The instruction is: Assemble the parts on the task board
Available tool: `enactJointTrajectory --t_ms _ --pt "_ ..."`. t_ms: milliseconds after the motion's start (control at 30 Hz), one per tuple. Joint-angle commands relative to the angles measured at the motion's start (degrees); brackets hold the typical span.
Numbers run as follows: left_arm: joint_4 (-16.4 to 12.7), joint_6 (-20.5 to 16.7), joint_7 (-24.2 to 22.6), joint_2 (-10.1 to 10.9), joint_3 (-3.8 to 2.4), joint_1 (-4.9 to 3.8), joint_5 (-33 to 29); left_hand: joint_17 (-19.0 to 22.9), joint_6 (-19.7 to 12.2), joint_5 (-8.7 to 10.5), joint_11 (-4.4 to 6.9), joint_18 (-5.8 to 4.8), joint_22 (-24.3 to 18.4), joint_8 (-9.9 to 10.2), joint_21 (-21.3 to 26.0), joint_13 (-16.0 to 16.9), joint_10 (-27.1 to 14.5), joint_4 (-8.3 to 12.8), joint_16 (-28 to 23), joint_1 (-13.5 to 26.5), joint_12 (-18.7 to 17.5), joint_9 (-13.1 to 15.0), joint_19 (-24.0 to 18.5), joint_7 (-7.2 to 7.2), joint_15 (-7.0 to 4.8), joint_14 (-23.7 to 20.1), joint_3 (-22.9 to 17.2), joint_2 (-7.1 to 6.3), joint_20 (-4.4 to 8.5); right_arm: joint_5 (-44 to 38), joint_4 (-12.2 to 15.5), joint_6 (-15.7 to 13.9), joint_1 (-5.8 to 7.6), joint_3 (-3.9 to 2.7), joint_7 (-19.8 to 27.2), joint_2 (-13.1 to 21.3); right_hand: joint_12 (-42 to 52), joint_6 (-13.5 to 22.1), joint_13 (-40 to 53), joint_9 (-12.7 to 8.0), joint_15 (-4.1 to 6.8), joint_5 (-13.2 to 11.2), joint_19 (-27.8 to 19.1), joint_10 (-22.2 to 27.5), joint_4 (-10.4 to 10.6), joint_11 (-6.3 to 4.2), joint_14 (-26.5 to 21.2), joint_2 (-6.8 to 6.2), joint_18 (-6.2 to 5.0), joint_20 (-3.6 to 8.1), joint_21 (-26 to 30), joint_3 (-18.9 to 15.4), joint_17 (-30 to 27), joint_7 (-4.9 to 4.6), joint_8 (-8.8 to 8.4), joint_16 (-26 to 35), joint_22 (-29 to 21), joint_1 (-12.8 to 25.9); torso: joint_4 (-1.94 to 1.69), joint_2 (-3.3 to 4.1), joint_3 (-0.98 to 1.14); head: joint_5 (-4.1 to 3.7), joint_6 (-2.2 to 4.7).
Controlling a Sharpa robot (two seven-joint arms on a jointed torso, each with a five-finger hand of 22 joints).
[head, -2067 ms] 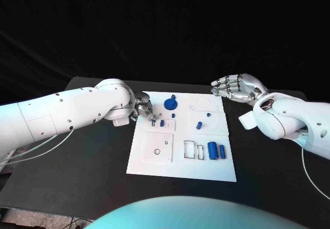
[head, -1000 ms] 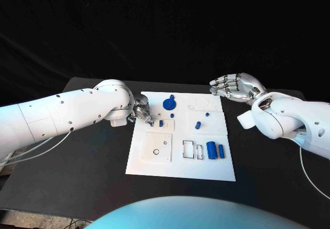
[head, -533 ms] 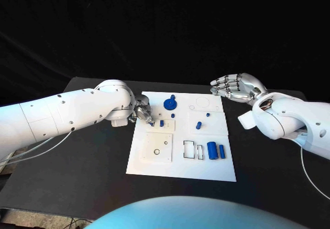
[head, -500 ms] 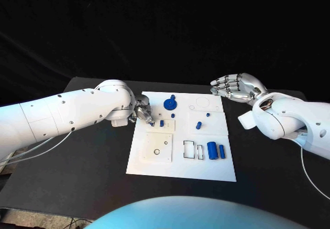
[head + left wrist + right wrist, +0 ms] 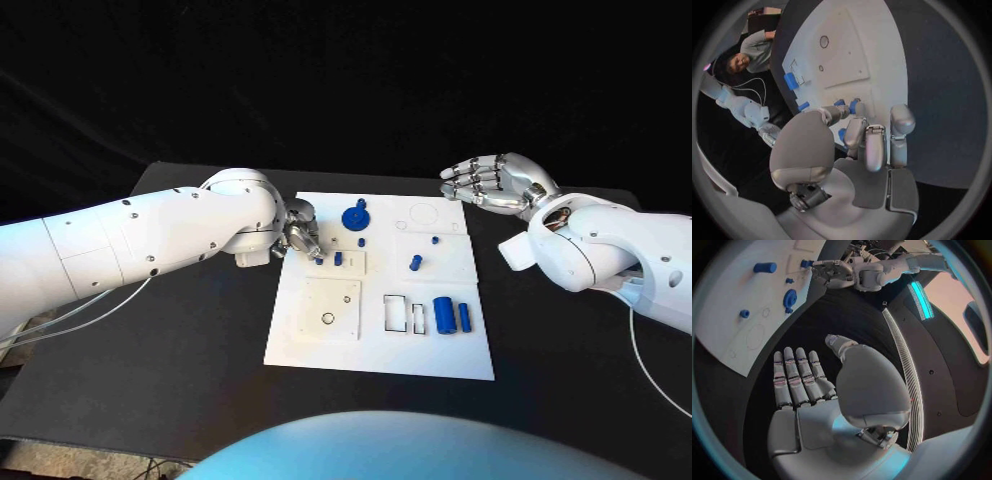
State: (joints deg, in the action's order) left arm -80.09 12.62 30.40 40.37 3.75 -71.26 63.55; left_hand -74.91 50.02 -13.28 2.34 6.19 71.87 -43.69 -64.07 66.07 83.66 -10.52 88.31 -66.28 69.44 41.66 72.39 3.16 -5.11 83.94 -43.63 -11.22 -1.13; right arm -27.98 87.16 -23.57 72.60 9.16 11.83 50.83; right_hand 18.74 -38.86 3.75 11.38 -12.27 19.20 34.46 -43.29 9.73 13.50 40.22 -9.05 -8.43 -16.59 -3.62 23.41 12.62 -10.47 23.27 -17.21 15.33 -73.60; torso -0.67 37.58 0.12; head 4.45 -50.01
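Parts (image 5: 444, 315) of blue plastic lie scattered on the white board (image 5: 381, 355), which sits in the middle of the head view on the black table (image 5: 173, 340). A round blue disc (image 5: 355, 217) with a knob rests near the board's upper edge, a small peg (image 5: 417, 263) lies right of centre, and two short cylinders sit side by side at the lower right, next to a pair of narrow rectangular slots (image 5: 402, 314). A raised square plate (image 5: 332, 309) with a small round hole takes up the board's lower left.

The left hand (image 5: 300, 235) is at the board's upper left edge, fingers bent down towards two little blue pegs (image 5: 339, 258) standing close together. In the left wrist view its fingertips (image 5: 856, 108) lie right at those blue pieces (image 5: 840, 103); whether they actually pinch one cannot be told, since the fingers cover the contact.

The right hand (image 5: 495, 183) hovers at the upper right of the head view, off the board's far right corner, above the table. It is released: the right wrist view shows its fingers (image 5: 796, 375) straight and side by side, thumb out, with nothing in them (image 5: 826, 405). The same view shows the disc (image 5: 789, 298) and a cylinder (image 5: 764, 268) on the board (image 5: 729, 335) well apart from that hand.
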Motion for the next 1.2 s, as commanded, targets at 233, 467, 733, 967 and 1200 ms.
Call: enactJointTrajectory --t_ms 233,467,733,967,1200 --pt "-0.18 0.2 0.69 -0.23 -0.02 0.01 0.19 -10.39 1.17 0.03 0.08 0.38 0.08 -0.2 -0.32 0.12 0.51 6.91 0.32 0.19 0.24 0.08 0.34 -1.6 -0.31 5.06 -7.41 0.61 -0.06 -0.28 -0.04 0.59 -0.03 -0.01 0.4 -0.08 0.18 0.15 -0.06 -0.1 -0.18 0.29 0.11 -0.19 0.21 0.11 0.1 0.01 0.45 -0.02 -0.02 0.11 -0.1 -5.64 0.36 0.11 -0.05 0.48 -0.05 -0.02 -0.05 -0.09 0.01" --pt "-0.09 1.41 1.22 -0.15 -0.02 0.01 0.38 -10.5 1.19 0.08 0.09 0.37 0.1 -0.2 -0.32 0.13 0.54 6.95 0.35 0.21 0.25 0.06 0.35 -1.6 -0.31 5.09 -7.44 0.62 -0.06 -0.27 -0.15 0.69 -0.03 -0.01 0.37 -0.1 0.18 0.15 -0.06 -0.1 -0.18 0.29 0.11 -0.19 0.21 0.11 0.1 0.01 0.45 -0.02 -0.02 0.11 -0.1 -5.64 0.36 0.11 -0.05 0.48 -0.05 -0.02 -0.08 -0.09 0.01" --pt "0.01 1.41 1.75 -0.05 -0.02 0.01 0.69 -10.45 1.2 0.07 0.1 0.38 0.08 -0.2 -0.29 0.09 0.55 6.98 0.34 0.2 0.23 0.05 0.34 -1.61 -0.31 5.08 -7.47 0.64 -0.06 -0.26 -0.17 0.75 -0.03 -0.01 0.38 -0.13 0.18 0.15 -0.06 -0.1 -0.18 0.29 0.11 -0.19 0.21 0.11 0.1 0.01 0.45 -0.02 -0.02 0.11 -0.1 -5.64 0.36 0.11 -0.05 0.48 -0.03 0.01 -0.09 -0.16 0.01" --pt "0.02 1.32 1.75 -0.1 -0.03 0.01 0.72 -10.45 1.2 0.07 0.1 0.38 0.08 -0.2 -0.29 0.09 0.55 6.98 0.34 0.2 0.23 0.05 0.34 -1.61 -0.31 5.08 -7.47 0.64 -0.06 -0.22 -0.18 0.83 -0.03 -0.01 0.42 -0.16 0.18 0.15 -0.06 -0.1 -0.18 0.29 0.11 -0.19 0.21 0.11 0.1 0.01 0.45 -0.02 -0.02 0.11 -0.1 -5.64 0.36 0.11 -0.05 0.48 0.0 0.02 -0.04 -0.1 0.01" --pt "0.17 2.01 1.48 -0.43 -0.03 -0.01 0.33 -10.43 1.23 0.09 0.11 0.38 0.1 -0.21 -0.3 0.14 0.59 7.06 0.33 0.22 0.27 0.03 0.36 -1.62 -0.32 5.08 -7.54 0.66 -0.06 -0.19 -0.18 0.84 -0.03 -0.01 0.43 -0.2 0.18 0.15 -0.06 -0.1 -0.18 0.29 0.11 -0.19 0.21 0.11 0.1 0.01 0.45 -0.02 -0.02 0.11 -0.1 -5.64 0.36 0.11 -0.05 0.48 -0.01 0.02 -0.04 -0.14 0.01"
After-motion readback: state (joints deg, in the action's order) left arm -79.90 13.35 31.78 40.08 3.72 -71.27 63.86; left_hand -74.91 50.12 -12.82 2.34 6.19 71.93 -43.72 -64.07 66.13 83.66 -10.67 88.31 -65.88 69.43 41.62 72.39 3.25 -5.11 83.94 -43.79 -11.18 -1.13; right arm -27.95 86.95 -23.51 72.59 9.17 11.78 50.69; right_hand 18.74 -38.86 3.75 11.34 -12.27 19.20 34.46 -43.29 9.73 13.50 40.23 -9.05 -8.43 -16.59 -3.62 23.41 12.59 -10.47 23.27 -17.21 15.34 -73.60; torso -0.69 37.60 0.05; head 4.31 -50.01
